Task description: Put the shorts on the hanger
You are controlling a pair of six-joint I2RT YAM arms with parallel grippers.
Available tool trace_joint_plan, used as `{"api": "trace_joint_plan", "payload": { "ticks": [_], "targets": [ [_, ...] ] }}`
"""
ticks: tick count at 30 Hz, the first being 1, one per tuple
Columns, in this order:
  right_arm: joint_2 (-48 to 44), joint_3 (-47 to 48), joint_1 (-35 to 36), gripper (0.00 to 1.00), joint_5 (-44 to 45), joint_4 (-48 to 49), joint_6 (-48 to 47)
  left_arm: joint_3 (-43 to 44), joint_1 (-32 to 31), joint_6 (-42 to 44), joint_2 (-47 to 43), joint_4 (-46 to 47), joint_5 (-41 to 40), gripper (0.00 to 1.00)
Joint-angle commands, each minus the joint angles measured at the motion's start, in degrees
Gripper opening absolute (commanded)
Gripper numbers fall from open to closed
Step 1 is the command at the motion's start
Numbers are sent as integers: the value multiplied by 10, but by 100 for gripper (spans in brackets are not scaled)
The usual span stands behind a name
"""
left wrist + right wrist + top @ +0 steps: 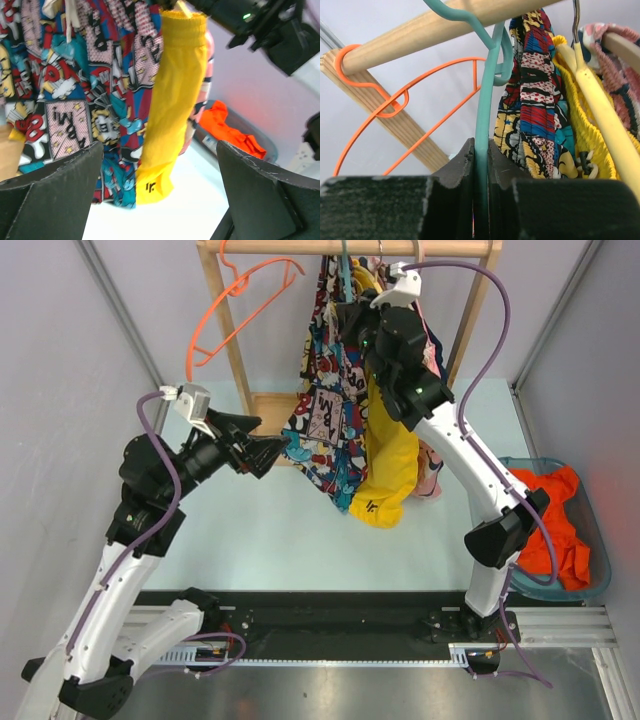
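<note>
While right gripper (pixel 480 148) pinches the hanger (pixel 482 100), left gripper (pixel 157 150) gapes, orange cloth (pixel 555 520) in bin (pixel 600 550)

three shorts (pixel 325 410), several plastic hangers (pixel 245 305), two arms (pixel 480 475), one bin (pixel 560 595).

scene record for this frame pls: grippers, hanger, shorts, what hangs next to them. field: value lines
right gripper: shut on the hanger's stem, just under the rod
left gripper: open, nothing between the fingers, facing the lower part of the shorts
hanger: teal, hook over the wooden rod
shorts: comic print, hanging down beside the hanger; how they sit on it is hidden
neighbour: yellow shorts on a beige hanger, touching the shorts
</note>
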Motion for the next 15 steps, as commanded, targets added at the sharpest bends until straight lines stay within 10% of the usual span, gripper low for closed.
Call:
{"api": "trace_joint_plan", "payload": {
  "ticks": [1,10,15],
  "targets": [
    [8,42,-26,0,3,-18,60,32,-2,32,-6,-64,-49,100],
    [5,24,-43,1,-39,-68,100,76,16,41,15,-168,-111,100],
    [-21,-8,-44,34,-49,-55,89,89,107,9,35,-210,-36,100]
  ]
}}
